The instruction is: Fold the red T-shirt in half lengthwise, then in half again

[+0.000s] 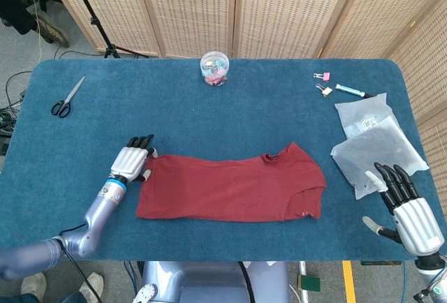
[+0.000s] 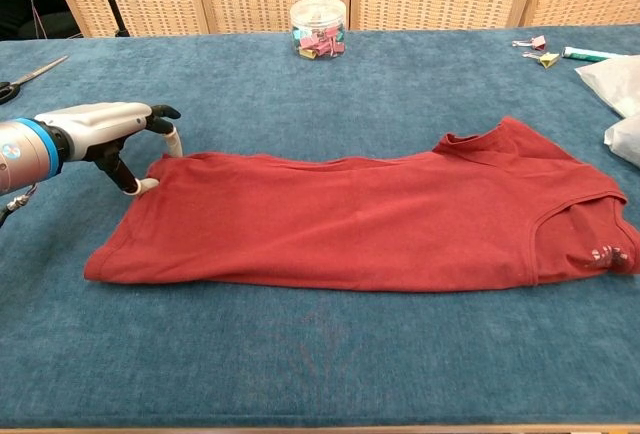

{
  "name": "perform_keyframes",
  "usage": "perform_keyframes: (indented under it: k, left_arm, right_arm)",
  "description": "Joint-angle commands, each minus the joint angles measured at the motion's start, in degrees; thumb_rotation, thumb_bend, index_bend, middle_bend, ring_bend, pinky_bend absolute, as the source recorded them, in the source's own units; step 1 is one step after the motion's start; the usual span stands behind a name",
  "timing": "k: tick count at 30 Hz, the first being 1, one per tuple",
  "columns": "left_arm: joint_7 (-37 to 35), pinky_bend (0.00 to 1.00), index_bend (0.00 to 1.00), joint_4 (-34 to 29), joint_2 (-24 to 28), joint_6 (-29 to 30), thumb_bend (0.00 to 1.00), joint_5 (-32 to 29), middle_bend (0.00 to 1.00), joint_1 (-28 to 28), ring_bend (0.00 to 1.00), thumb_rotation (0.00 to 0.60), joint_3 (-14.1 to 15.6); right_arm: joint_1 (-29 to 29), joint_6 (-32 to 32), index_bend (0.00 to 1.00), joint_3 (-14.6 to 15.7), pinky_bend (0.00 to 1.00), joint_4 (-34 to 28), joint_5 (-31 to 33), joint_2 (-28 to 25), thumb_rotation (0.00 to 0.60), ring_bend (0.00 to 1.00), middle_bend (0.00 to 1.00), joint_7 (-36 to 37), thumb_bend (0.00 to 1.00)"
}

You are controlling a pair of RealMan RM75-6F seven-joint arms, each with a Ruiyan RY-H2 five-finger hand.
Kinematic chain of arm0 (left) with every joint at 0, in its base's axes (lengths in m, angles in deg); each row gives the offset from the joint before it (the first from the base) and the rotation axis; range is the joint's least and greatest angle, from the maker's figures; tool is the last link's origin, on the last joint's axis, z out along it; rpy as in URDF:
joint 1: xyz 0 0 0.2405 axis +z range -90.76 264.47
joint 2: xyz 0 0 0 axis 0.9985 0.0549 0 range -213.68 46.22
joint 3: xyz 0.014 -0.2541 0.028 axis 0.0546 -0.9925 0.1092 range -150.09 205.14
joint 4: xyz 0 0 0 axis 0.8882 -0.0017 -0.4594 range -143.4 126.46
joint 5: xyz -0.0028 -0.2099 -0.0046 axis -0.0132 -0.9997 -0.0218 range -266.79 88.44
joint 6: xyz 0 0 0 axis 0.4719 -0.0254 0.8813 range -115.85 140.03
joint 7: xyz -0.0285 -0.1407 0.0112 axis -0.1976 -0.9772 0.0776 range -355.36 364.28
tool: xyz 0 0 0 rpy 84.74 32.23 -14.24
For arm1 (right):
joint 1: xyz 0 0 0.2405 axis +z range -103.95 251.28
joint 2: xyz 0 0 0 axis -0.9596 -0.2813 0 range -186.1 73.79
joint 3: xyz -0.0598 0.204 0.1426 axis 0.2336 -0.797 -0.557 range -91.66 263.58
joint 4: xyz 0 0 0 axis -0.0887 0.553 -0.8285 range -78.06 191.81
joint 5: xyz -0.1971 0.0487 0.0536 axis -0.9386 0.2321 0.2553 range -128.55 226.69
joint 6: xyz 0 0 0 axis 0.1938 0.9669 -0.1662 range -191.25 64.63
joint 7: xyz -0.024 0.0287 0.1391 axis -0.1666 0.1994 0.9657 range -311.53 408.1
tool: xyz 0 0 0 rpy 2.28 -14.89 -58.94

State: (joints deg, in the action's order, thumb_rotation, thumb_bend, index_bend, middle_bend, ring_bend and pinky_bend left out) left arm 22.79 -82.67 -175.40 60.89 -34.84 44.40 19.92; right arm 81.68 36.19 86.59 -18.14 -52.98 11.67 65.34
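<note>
The red T-shirt (image 1: 230,188) lies flat on the blue table, folded into a long band, collar and sleeve to the right (image 2: 350,219). My left hand (image 1: 133,160) is at the far left corner of the hem, fingers apart, holding nothing. In the chest view the left hand (image 2: 100,132) hovers low, and its thumb tip touches the shirt's edge. My right hand (image 1: 405,205) shows only in the head view, open with fingers spread, well right of the sleeve and clear of the cloth.
Scissors (image 1: 66,98) lie at the far left. A jar of clips (image 1: 214,68) stands at the back middle (image 2: 318,27). Binder clips (image 1: 323,83), a marker (image 1: 349,91) and two plastic bags (image 1: 370,135) sit at the right, close to my right hand.
</note>
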Motion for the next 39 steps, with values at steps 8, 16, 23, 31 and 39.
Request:
perform_keyframes:
  k: [8, 16, 23, 31, 39]
  left_arm:
    - [0.6, 0.0, 0.61, 0.9, -1.2, 1.8, 0.33, 1.3, 0.0, 0.6, 0.0, 0.6, 0.3]
    - [0.1, 0.0, 0.65, 1.5, -1.6, 2.1, 0.43, 1.9, 0.0, 0.9, 0.0, 0.6, 0.0]
    - [-1.0, 0.0, 0.7, 1.9, -1.3, 2.6, 0.52, 3.4, 0.0, 1.3, 0.0, 0.6, -0.1]
    - [-1.7, 0.0, 0.72, 3.3, -0.8, 2.6, 0.55, 3.4, 0.0, 1.7, 0.0, 0.6, -0.6]
    - [-3.3, 0.0, 0.73, 6.2, 2.5, 1.4, 0.56, 2.6, 0.0, 2.6, 0.0, 0.6, -1.3]
  right_arm:
    - [-0.1, 0.0, 0.0, 0.0, 0.0, -0.1, -0.1, -0.2, 0.6, 0.0, 0.0, 0.4, 0.0]
    - [-0.1, -0.1, 0.0, -0.1, 0.0, -0.1, -0.2, -0.2, 0.6, 0.0, 0.0, 0.4, 0.0]
    - [-0.1, -0.1, 0.0, -0.2, 0.0, -0.1, -0.2, -0.2, 0.6, 0.0, 0.0, 0.5, 0.0]
    - [-0.1, -0.2, 0.0, -0.1, 0.0, -0.1, -0.3, -0.2, 0.6, 0.0, 0.0, 0.4, 0.0]
    - [-0.1, -0.4, 0.0, 0.0, 0.0, -0.2, -0.6, -0.1, 0.6, 0.0, 0.0, -0.1, 0.0]
